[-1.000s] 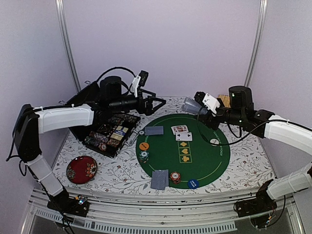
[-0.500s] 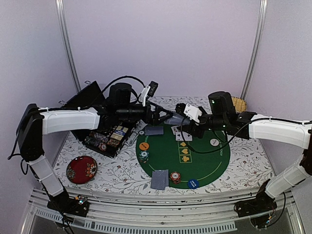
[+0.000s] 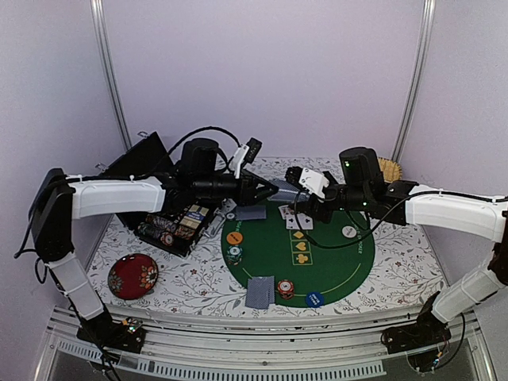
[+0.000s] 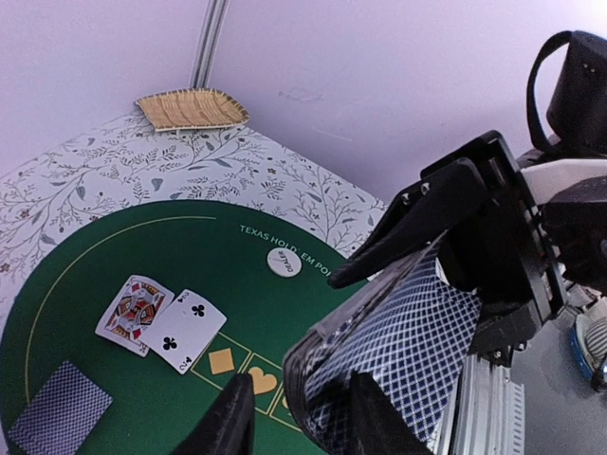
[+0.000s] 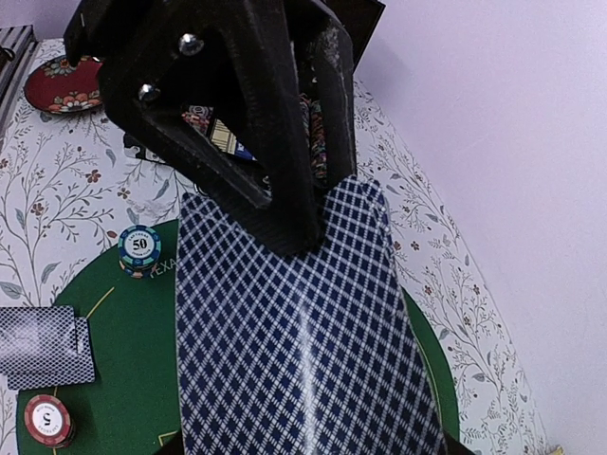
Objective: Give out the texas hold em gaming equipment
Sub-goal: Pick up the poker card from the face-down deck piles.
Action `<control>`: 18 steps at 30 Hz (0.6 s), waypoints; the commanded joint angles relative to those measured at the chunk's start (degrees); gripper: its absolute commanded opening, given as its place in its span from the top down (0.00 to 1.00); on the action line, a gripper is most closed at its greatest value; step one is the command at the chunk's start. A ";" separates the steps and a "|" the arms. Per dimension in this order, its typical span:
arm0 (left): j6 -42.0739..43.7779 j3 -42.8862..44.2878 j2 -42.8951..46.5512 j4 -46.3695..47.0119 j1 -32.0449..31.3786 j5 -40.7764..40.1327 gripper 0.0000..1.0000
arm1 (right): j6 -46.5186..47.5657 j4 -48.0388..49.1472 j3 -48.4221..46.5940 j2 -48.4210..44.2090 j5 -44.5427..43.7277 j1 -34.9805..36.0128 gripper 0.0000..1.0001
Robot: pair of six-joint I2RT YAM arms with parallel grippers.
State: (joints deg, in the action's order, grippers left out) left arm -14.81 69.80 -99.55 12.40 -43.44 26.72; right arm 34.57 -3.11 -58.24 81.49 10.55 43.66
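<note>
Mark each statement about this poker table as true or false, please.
1. The right gripper holds the blue diamond-patterned deck of cards in the air. True.
2. Two face-up cards lie on the round green felt mat. True.
3. The dark red floral round dish sits on that mat. False: it sits on the floral tablecloth, off the mat.
4. The white round disc touches the orange round disc. False: they lie at opposite sides of the mat.

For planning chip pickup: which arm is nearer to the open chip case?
Left. The left arm passes close over the chip case; the right arm is across the green mat.
</note>
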 commanded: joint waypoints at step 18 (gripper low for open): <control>1.84 -3.43 5.52 -0.17 0.44 1.58 1.00 | -0.24 2.51 -0.64 -1.61 0.81 -0.46 0.53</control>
State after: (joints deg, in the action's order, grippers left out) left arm -13.28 67.53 -96.03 11.81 -43.33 27.79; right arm 34.72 -3.01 -58.24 81.47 10.41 43.62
